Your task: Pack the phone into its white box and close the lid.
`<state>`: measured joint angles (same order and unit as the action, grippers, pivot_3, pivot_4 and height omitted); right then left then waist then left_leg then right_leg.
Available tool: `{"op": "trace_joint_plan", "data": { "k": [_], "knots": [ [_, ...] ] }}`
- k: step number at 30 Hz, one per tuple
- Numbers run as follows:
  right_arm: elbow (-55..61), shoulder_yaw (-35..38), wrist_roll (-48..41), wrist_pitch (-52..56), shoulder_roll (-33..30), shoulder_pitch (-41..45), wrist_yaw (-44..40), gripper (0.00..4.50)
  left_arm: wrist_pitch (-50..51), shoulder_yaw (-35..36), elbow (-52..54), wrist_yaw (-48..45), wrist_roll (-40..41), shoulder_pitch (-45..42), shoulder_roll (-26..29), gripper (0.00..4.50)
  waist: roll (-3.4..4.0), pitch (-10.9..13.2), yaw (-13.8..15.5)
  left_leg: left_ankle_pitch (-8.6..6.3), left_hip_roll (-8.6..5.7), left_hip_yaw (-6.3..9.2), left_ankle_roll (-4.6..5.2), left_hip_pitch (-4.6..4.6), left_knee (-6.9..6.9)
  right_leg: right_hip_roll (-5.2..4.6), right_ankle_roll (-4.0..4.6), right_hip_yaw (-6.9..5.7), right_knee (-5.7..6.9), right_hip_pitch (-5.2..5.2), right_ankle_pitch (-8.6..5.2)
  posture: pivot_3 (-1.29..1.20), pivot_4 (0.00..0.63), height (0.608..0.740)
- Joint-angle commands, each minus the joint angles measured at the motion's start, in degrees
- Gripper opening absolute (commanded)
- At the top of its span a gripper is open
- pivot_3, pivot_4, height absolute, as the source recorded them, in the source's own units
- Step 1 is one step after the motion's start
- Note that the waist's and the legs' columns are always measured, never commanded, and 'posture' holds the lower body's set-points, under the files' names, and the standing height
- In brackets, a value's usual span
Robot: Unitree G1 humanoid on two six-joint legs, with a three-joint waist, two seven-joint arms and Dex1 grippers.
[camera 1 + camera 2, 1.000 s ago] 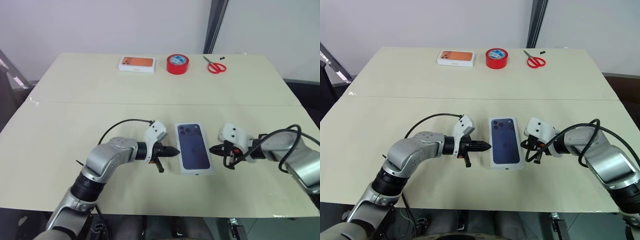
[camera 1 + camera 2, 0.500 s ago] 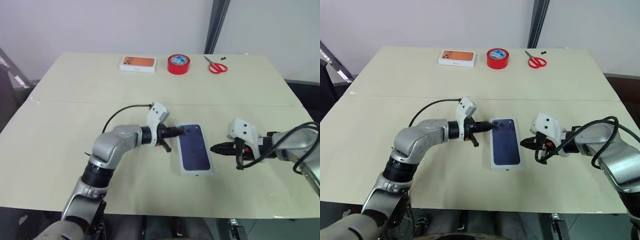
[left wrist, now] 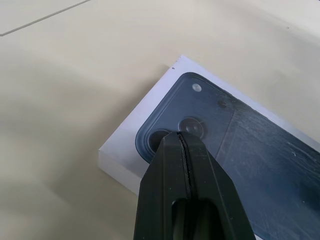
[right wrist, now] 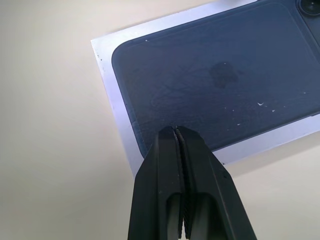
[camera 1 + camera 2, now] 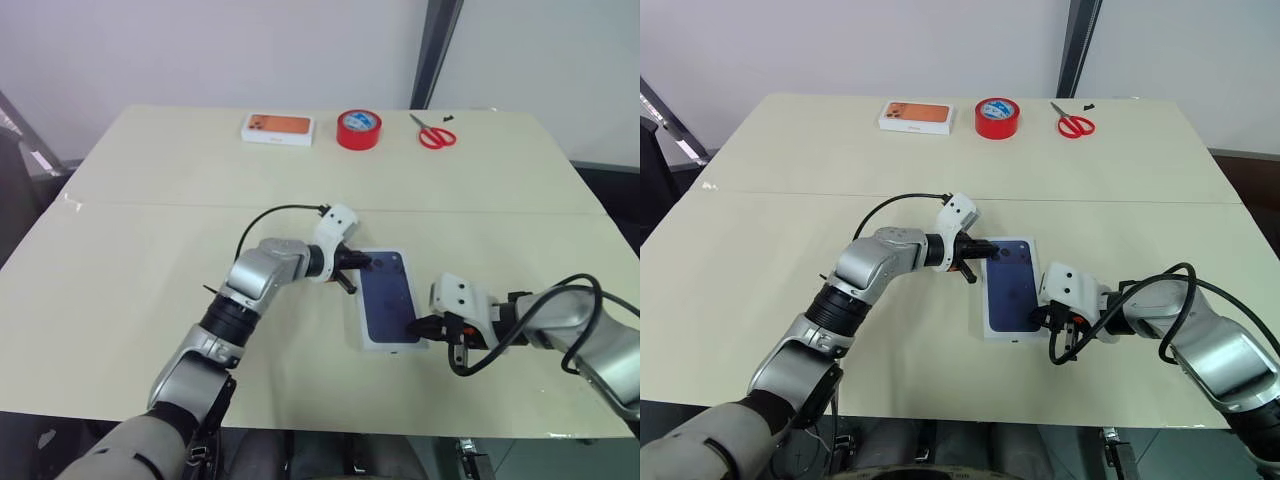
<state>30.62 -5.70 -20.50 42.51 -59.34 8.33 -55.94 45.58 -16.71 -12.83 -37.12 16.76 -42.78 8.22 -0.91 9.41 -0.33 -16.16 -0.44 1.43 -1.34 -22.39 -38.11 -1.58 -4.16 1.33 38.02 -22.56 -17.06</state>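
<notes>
Left eye view: the lid (image 5: 389,312) lies printed face up mid-table, the left gripper (image 5: 362,263) clenched at its far-left corner, the right gripper (image 5: 414,327) clenched at its near-right corner.

Left wrist view: pressing off-centre could skew the lid.

Right wrist view: an apple logo, no readable writing.
</notes>
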Motion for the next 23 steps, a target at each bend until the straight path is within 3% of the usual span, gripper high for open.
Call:
{"op": "trace_joint_plan", "data": {
  "k": [1,6,14,17,23],
  "knots": [
    [-4.25,7.23,-2.85,0.64,4.58,6.15,3.97,0.07,-2.14,7.14,8.58,0.90,2.47,3.48,2.29,0.00,-0.02,0.05,-0.81,0.00,0.01,-0.02,0.00,0.00,0.00,0.01,0.00,0.04,0.03,-0.05,0.00,0.00,0.150,0.740],
    [-14.21,12.05,-2.35,-5.19,9.04,13.10,6.21,0.07,-1.85,16.46,24.10,2.16,4.97,12.64,9.94,0.00,0.04,0.08,-0.55,0.05,0.14,-0.06,-0.08,-0.04,0.08,0.12,0.03,0.11,0.23,-0.28,0.01,0.00,0.150,0.740],
    [-30.79,13.28,-2.74,-12.16,10.03,17.34,0.98,0.07,-2.64,29.91,35.64,2.93,7.46,29.19,20.12,0.00,0.02,0.10,-0.11,0.01,0.01,-0.13,-0.03,-0.12,0.09,-0.13,0.03,0.10,0.03,-0.22,0.01,0.00,0.150,0.740],
    [-33.72,13.23,-3.08,-13.07,9.37,16.95,-1.92,0.07,-3.34,34.38,37.92,3.09,8.95,34.58,21.31,0.00,0.03,0.10,-0.28,0.00,0.02,-0.12,0.00,-0.11,0.11,-0.13,0.03,0.09,0.02,-0.22,0.01,0.00,0.150,0.740],
    [-34.43,12.79,-3.71,-11.95,9.85,16.74,-4.57,0.07,-5.47,36.81,38.66,4.93,9.28,39.97,20.85,0.00,0.04,0.10,-0.29,0.00,0.03,-0.12,0.00,-0.10,0.11,-0.15,0.03,0.09,0.04,-0.22,0.01,0.00,0.150,0.740]
  ]
}}
